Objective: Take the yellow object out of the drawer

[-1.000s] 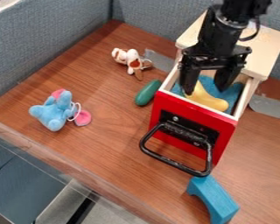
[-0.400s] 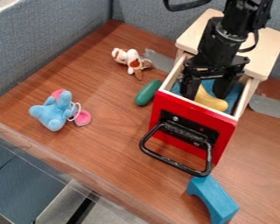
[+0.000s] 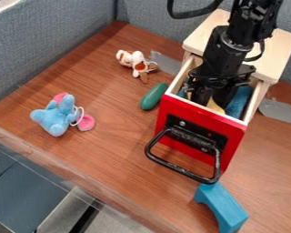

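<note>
Low inside the open red-fronted drawer (image 3: 199,132), the black gripper (image 3: 211,101) has its two fingers close together on the yellow object (image 3: 215,107). Part of the yellow surface shows between the fingers, toward the drawer's front wall, and a small bit shows at their left. The fingers and wrist hide the rest of it. Blue lining (image 3: 238,102) covers the drawer floor to the right of the gripper.
The wooden cabinet top (image 3: 275,50) stands behind the arm. A black handle (image 3: 183,170) juts from the drawer front, with a blue block (image 3: 224,207) below it. Left lie a green object (image 3: 153,96), a brown-and-white toy (image 3: 136,61) and a blue plush (image 3: 55,116).
The gripper has sunk deeper into the drawer and turned, and its fingers have come together on the yellow object. Less of that object's right end shows, and a bit now shows left of the fingers.
</note>
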Robot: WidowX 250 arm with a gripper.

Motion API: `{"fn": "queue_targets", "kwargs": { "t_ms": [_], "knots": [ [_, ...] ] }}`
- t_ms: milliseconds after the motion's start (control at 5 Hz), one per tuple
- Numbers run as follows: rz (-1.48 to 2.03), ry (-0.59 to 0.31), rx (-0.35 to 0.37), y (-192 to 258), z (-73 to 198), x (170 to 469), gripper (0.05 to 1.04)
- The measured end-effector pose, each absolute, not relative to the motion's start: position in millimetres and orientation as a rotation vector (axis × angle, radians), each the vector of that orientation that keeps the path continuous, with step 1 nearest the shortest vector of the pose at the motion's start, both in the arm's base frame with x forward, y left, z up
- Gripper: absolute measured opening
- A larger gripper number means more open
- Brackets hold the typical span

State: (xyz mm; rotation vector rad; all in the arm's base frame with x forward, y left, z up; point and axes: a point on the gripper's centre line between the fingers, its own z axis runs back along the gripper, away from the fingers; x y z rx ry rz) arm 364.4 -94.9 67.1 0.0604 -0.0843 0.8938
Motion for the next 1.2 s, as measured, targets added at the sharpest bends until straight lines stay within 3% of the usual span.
{"fn": "queue_targets", "kwargs": {
  "t_ms": [600,800,1200],
  "knots": [
    [0.854,-0.065,0.066,-98,73,364,0.511],
    [0.81,-0.138,-0.007,-112,114,364,0.511],
    [0.765,-0.17,-0.07,-118,158,352,0.511]
  ]
}}
